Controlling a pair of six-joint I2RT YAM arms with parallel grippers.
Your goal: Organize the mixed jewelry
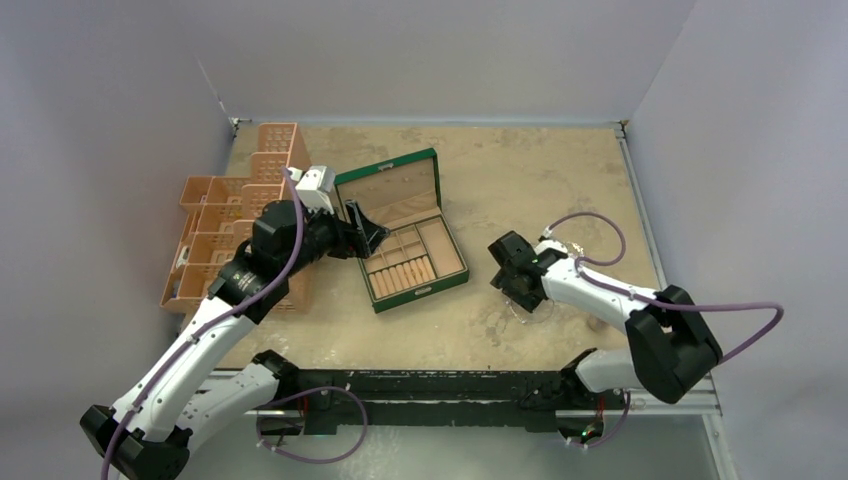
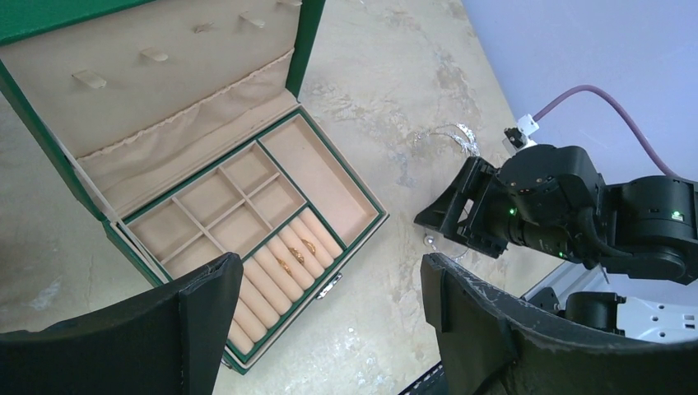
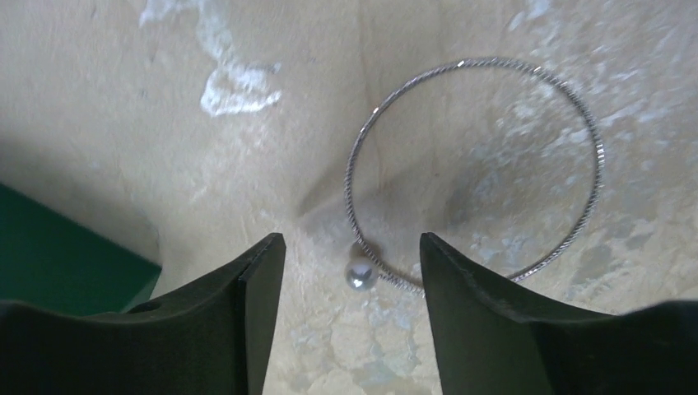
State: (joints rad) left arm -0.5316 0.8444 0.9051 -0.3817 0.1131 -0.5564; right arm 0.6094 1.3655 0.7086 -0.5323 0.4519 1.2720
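Both fingers of the right gripper [image 3: 350,243] gape, empty, over the silver hoop [image 3: 477,59], flat on the table [image 1: 520,180] right of the green box [image 1: 420,292]; lower to the surface; pinch the wire beside its bead [image 3: 359,276].

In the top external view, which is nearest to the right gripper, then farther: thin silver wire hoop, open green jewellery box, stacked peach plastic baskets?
1. Thin silver wire hoop: on the table, right at the right gripper.
2. Open green jewellery box: to its left, mid-table.
3. Stacked peach plastic baskets: far left side.
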